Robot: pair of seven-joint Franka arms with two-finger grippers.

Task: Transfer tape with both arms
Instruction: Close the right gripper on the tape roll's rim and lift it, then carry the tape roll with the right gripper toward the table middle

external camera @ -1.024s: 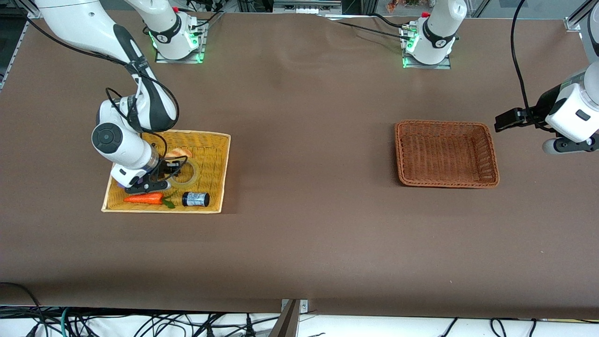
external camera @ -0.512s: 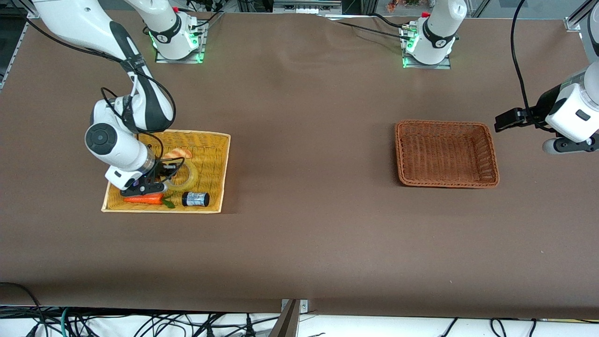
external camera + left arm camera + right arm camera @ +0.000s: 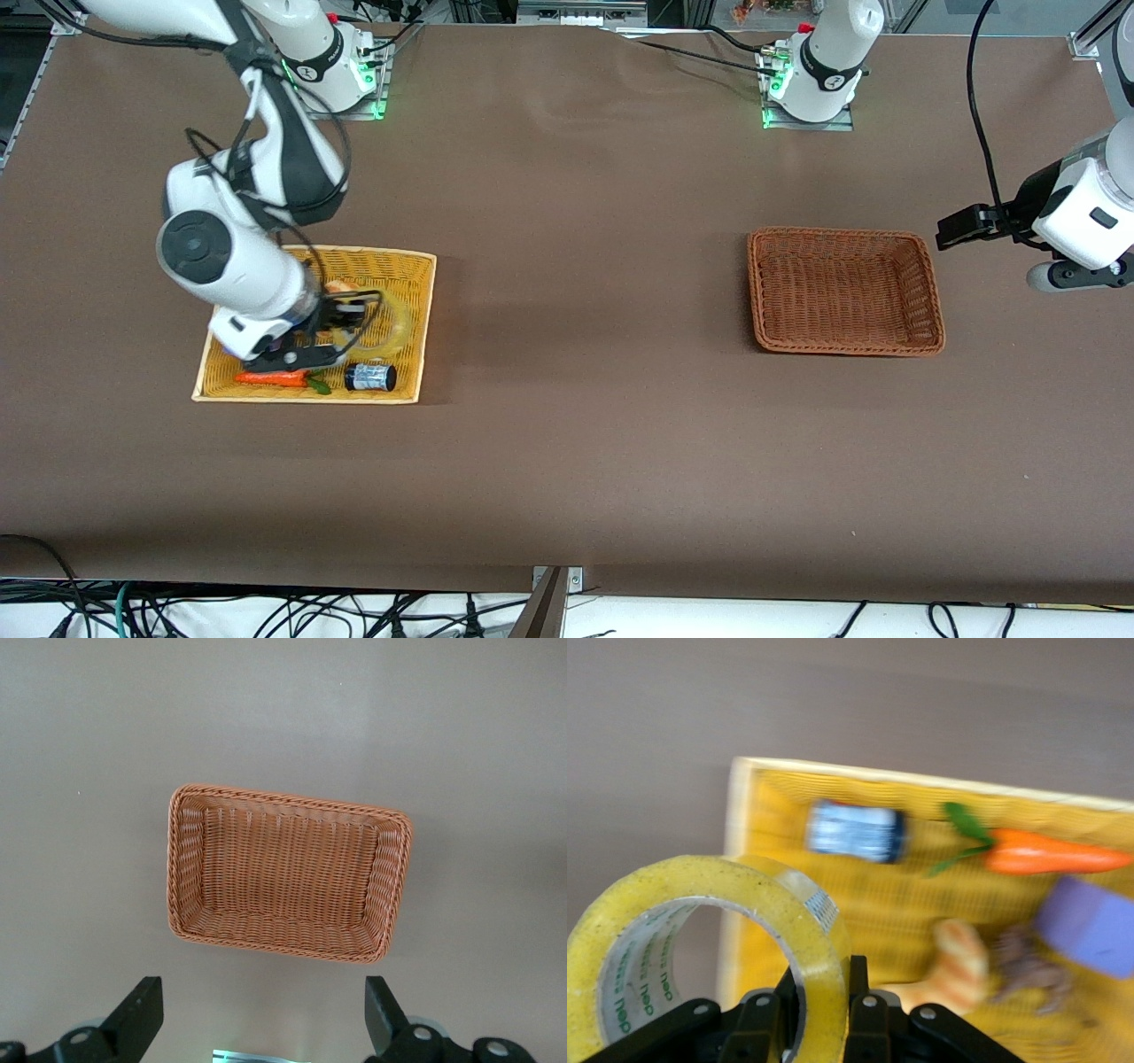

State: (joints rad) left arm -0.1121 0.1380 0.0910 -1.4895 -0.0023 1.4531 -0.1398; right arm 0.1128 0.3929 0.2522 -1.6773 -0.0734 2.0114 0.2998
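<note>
The tape [image 3: 392, 324], a yellowish translucent ring with a pale core, hangs tilted above the yellow basket [image 3: 425, 266]. My right gripper [image 3: 352, 313] is shut on its wall. In the right wrist view the fingers [image 3: 864, 992] pinch the tape's band [image 3: 819, 921], one inside the ring and one outside, at my right gripper [image 3: 818, 990]. My left gripper [image 3: 1067, 276] waits up in the air at the left arm's end of the table, beside the brown basket [image 3: 842, 234]. In the left wrist view my left gripper [image 3: 264, 1028] is open and empty.
The yellow basket holds an orange carrot [image 3: 270, 377], a black can [image 3: 370, 377], a striped croissant [image 3: 335, 286] and a purple block [image 3: 1091, 926]. The brown basket [image 3: 283, 797] is empty. Bare brown tabletop lies between the two baskets.
My right gripper has risen with the tape, lifting it off the yellow basket's floor and shifting it slightly toward the left arm's end. The left arm has not moved.
</note>
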